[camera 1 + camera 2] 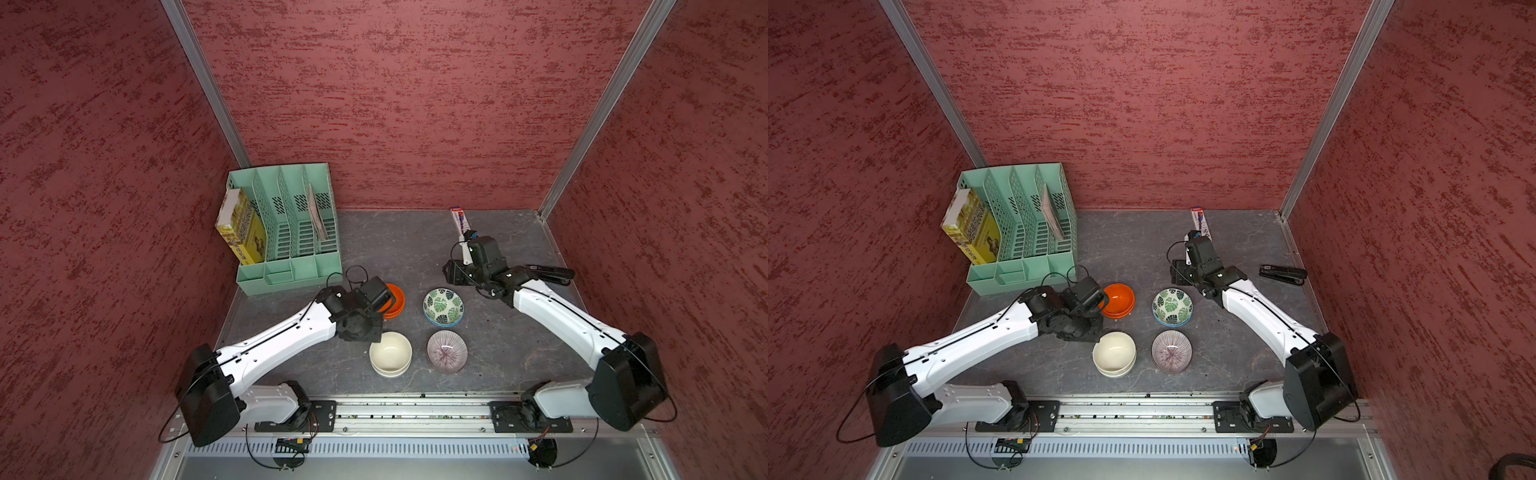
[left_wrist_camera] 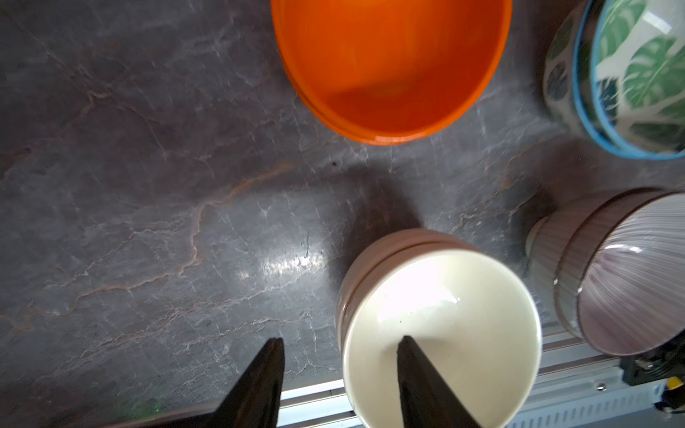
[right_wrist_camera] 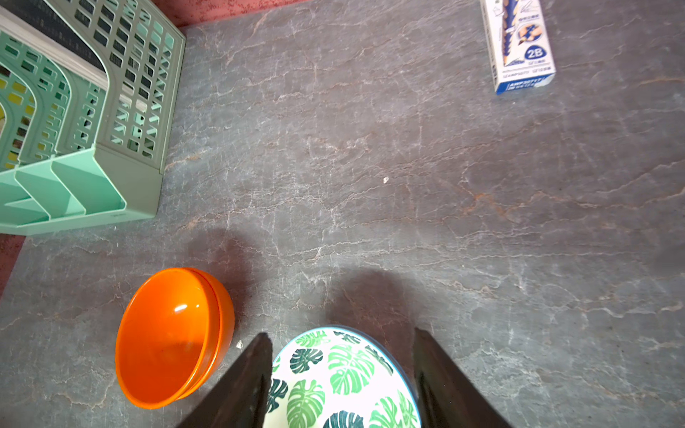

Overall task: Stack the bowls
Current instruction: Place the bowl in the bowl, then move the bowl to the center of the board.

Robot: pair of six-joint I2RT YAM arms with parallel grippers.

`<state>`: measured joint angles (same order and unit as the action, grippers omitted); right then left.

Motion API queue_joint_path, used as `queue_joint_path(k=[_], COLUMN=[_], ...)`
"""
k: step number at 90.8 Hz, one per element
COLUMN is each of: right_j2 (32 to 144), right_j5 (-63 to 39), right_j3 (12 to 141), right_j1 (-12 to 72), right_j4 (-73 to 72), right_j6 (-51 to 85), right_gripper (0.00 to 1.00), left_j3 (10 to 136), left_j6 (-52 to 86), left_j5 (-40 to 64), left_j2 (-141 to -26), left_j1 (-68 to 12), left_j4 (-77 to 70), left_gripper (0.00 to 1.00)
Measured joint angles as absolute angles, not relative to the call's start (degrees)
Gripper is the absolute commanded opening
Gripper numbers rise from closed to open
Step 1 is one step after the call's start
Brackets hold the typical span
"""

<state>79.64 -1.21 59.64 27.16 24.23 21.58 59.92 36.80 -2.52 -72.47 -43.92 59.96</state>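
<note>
Left pincer point(image 2: 340, 338), jaws apart astride the rim of the cream bowls point(image 2: 444, 304), could snag and tip the top one on lifting; right pincer point(image 3: 341, 331), likewise apart, over leaf bowls point(image 3: 333, 374)

Soft, even light fills both top views, dimming toward the corners. Just ahead of the left gripper point(image 2: 340, 340) a white glare streak lies on the table point(image 2: 148, 222), and the cream bowl point(image 2: 441, 326) at its tips is nearly blown out. The orange bowl point(image 2: 389, 66) farther ahead looks smeared, perhaps by motion. Ahead of the right gripper point(image 3: 341, 332) the picture is sharper, with soft shadows; its near fingers point(image 3: 241, 389) are out of focus.
</note>
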Motion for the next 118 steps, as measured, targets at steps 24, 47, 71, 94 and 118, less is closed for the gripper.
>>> queue_joint_path(k=[24,47,71,94,118], right_j2=[79.77,80.05,80.05,80.53,80.58], right_j5=[-1.28,-1.3,-1.3,-1.3,-1.3], right_j3=[59.61,59.61,59.61,59.61,59.61], right_j1=[27.44,27.73,27.81,27.88,27.88], right_j4=[24.27,24.29,24.27,24.27,24.27], right_j6=[21.58,21.47,21.12,20.93,20.93], right_gripper=[0.63,0.63,0.63,0.63,0.63], left_j3=[63.35,68.18,70.52,70.94,70.94], left_j6=[34.39,33.36,30.87,28.16,26.41], left_j5=[-0.67,-0.82,-2.9,-2.83,-2.46], left_j2=[-80.77,-92.79,-97.21,-101.47,-103.11], left_j1=[-30.46,-30.37,-30.35,-30.81,-31.11], left_j4=[51.92,48.01,47.9,47.83,46.59], left_gripper=[0.53,0.54,0.51,0.42,0.3])
